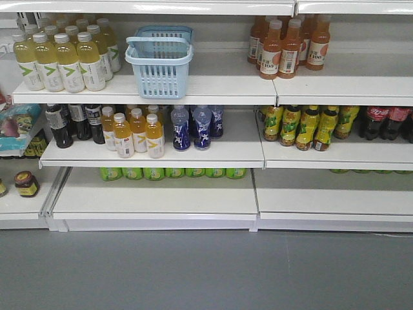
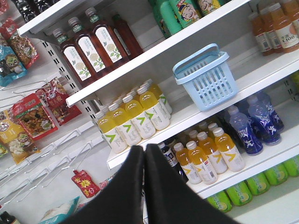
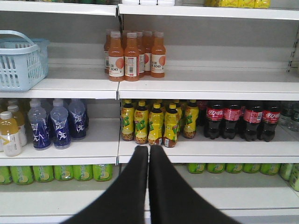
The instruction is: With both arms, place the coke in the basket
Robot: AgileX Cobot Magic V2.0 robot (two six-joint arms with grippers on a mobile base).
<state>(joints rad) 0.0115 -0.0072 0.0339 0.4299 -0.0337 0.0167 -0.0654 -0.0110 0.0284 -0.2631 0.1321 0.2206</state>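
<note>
Open shelf (image 1: 219,81) lies right of the basket (image 1: 159,64) (yellow bottles (image 1: 61,61) crowd its left).

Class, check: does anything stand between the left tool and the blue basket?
Nothing visible does. The basket stands at the front edge of its shelf, facing the left tool; the yellow bottles stand off to its side.
</note>
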